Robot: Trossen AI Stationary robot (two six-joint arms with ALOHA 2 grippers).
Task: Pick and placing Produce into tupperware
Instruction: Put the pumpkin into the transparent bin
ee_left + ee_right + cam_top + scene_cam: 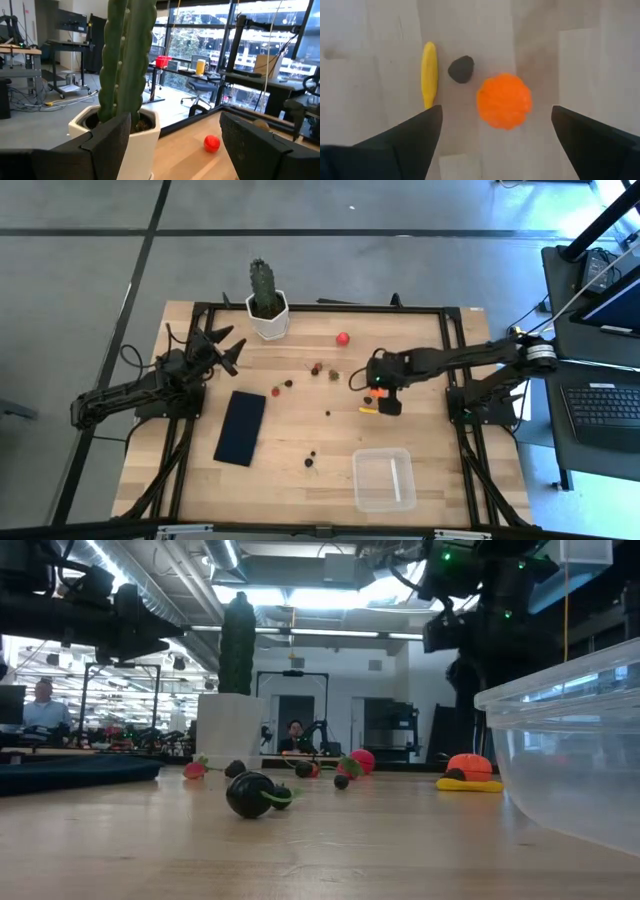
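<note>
Two grippers, both jaws wide and empty: right gripper [495, 145] above orange ball [504, 101] mid-table, left gripper [175, 145] by cactus [125, 55]; tupperware [570, 755] cut off at frame edge.

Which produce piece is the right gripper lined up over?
The orange ball: it sits between the open right gripper fingers, which hang above it. The thin yellow piece and a dark bit lie just beside; the red ball lies apart, nearer the cactus.
</note>
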